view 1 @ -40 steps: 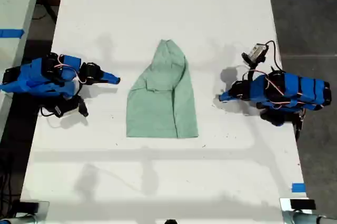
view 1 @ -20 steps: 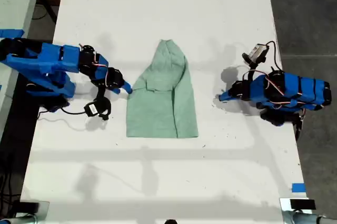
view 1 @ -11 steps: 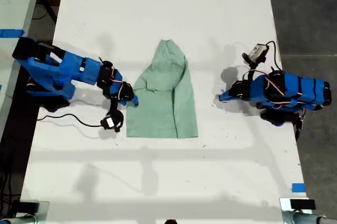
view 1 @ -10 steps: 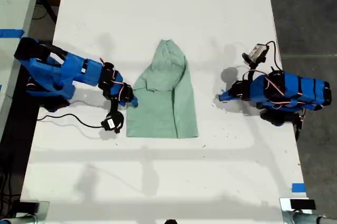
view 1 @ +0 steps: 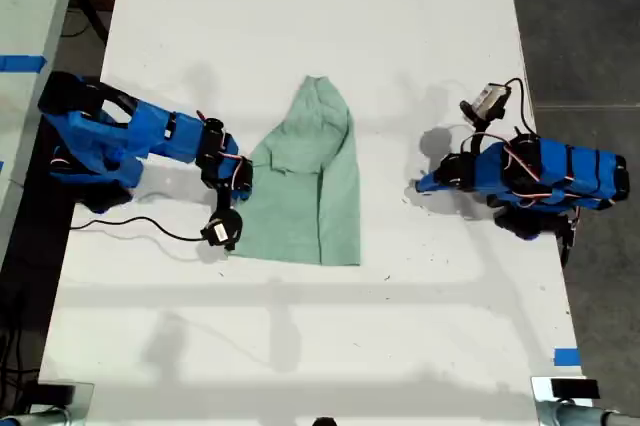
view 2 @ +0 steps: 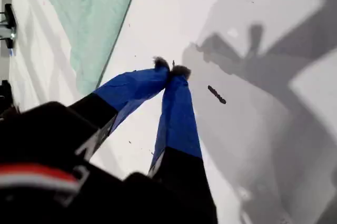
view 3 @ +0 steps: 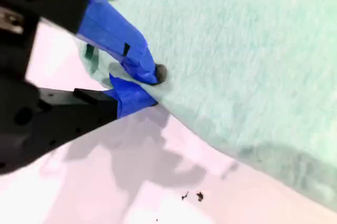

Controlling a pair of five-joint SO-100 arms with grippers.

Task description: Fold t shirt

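While the t shirt (view 1: 305,186) lies mid-counter (view 1: 300,6), hem toward the exterior view's bottom and rounded end toward its top, my second end effector (view 3: 145,88) sits at the shirt's edge on the exterior view's left, jaws pinched onto the cloth edge with fabric between the blue tips. My first end effector (view 2: 171,70) is at the exterior view's right, well apart from the shirt, tips touching and holding nothing, over bare counter.
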